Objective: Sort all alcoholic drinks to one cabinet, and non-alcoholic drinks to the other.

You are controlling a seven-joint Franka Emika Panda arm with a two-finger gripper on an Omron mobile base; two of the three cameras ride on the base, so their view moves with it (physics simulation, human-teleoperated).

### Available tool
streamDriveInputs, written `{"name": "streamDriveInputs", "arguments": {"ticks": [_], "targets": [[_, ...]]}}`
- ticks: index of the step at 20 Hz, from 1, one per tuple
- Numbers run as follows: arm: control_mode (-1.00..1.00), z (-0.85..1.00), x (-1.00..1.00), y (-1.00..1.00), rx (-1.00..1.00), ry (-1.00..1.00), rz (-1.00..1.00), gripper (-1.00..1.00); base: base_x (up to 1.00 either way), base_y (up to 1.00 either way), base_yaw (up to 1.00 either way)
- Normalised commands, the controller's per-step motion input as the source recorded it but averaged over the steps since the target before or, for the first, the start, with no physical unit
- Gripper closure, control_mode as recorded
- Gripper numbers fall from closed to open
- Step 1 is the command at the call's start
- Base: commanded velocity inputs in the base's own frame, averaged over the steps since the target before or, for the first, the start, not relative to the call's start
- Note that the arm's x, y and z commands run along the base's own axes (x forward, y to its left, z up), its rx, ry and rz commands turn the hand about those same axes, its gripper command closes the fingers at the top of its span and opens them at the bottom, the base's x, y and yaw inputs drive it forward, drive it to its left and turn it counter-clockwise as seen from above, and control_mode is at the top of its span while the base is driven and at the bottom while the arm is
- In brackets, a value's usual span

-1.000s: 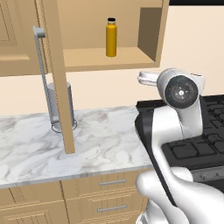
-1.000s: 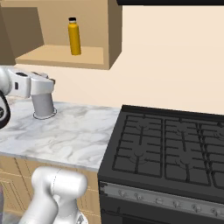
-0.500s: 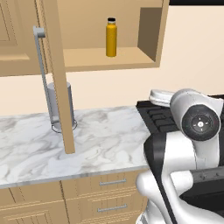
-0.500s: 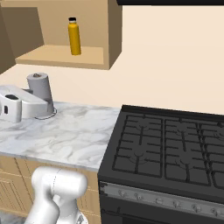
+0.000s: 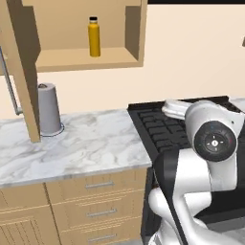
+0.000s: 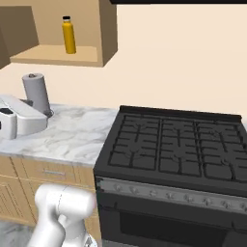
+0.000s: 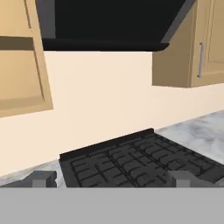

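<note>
Orange bottle [image 5: 94,37] upright on the open cabinet [image 5: 86,58] shelf; fingers [image 7: 42,178] spread and empty, facing the stove [image 7: 135,159] beside the worktop [image 5: 76,146].

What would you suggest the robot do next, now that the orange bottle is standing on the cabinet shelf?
Probably keep turning toward the right, over the stove, to look for the other drinks. The orange bottle already stands upright on the shelf of the open cabinet. The tool is open and holds nothing; it faces the stove and a closed cabinet beyond. No pale bottles are in view.
</note>
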Motion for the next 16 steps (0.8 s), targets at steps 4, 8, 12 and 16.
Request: {"name": "streamDriveInputs", "arguments": {"ticks": [4,8,12,16], "targets": [[1.00,0.00,0.00,0.00,0.00,0.00,0.00,-1.00,-0.62,-0.88,-0.12],[1.00,0.00,0.00,0.00,0.00,0.00,0.00,-1.00,-0.44,-0.93,-0.09],[1.00,0.00,0.00,0.00,0.00,0.00,0.00,-1.00,-0.36,-0.89,-0.08],[1.00,0.00,0.00,0.00,0.00,0.00,0.00,-1.00,-0.11,-0.98,-0.06]]}}
